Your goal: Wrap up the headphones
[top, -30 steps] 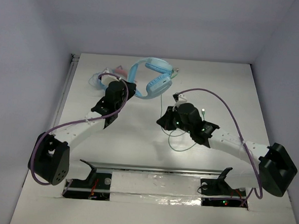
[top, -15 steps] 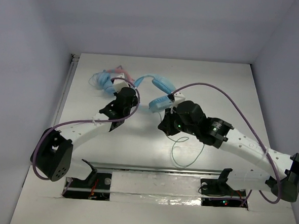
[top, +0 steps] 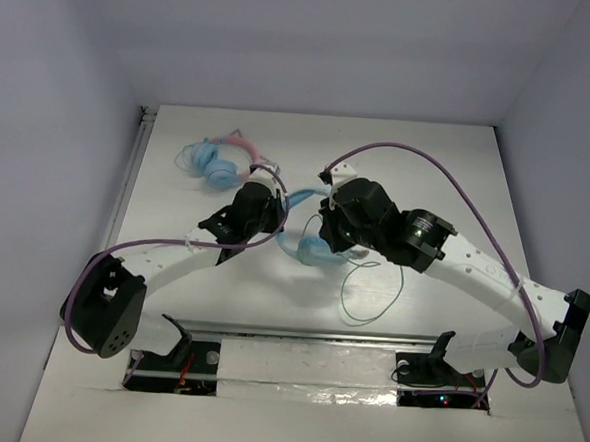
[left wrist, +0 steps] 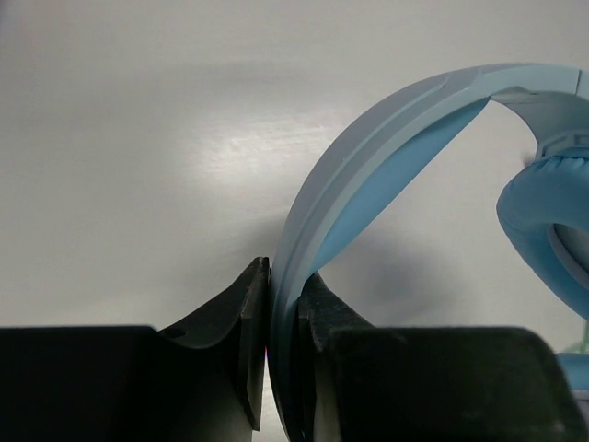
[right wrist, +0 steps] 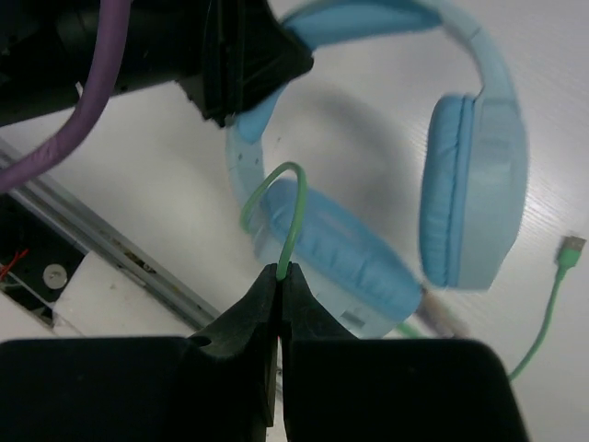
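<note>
Winding step: the left tool (left wrist: 283,287) clamps the padded band (left wrist: 368,129) of the large light-blue over-ear headphones (right wrist: 474,184) at the middle of the white counter (top: 429,159), the right tool (right wrist: 279,276) pinches their thin pale-green cable (right wrist: 293,212) (plug end (right wrist: 572,244) loose), so the next move calls for leading cable around the band.

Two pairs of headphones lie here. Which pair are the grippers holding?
The larger light-blue over-ear headphones: left gripper clamps the band, right gripper pinches the pale-green cable. The smaller blue pink-banded pair lies untouched.
</note>
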Tool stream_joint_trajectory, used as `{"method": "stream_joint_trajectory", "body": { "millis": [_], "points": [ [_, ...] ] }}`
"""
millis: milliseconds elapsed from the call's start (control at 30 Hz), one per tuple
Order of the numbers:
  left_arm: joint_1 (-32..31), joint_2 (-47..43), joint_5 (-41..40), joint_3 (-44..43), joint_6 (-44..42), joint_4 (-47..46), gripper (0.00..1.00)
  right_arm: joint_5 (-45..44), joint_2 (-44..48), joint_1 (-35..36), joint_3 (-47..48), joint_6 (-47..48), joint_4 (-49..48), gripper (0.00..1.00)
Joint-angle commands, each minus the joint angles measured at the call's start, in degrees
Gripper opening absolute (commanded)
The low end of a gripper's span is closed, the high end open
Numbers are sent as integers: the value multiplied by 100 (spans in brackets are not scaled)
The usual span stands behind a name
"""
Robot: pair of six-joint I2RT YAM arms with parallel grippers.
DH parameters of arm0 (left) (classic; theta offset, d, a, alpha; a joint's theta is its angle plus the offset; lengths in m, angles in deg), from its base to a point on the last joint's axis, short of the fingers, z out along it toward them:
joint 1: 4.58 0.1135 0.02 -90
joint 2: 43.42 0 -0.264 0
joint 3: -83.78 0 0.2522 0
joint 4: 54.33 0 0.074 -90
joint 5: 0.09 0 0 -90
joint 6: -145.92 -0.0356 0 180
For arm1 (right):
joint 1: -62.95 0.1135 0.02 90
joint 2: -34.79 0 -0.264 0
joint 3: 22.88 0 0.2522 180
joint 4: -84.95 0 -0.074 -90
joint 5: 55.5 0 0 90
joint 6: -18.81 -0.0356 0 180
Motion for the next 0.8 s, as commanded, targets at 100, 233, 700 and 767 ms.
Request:
{"method": "stream_joint_trajectory", "body": {
  "millis": [100, 233, 700, 767],
  "points": [
    [-200, -737, 1603, 412, 150, -437, 0, -791, -82, -105, 216, 419, 21, 5],
    [-201, -1150, 1691, 596, 316, -139, 0, -1125, -196, -158, 338, 577, -5, 8],
    [-201, -2144, 1990, 509, 414, 389, 0, -2795, 163, -264, -232, -195, -857, 28],
    [-201, -2144, 2008, 474, 370, 512, 0, -2813, 242, -264, -320, -169, -1041, 31]
  ]
}}
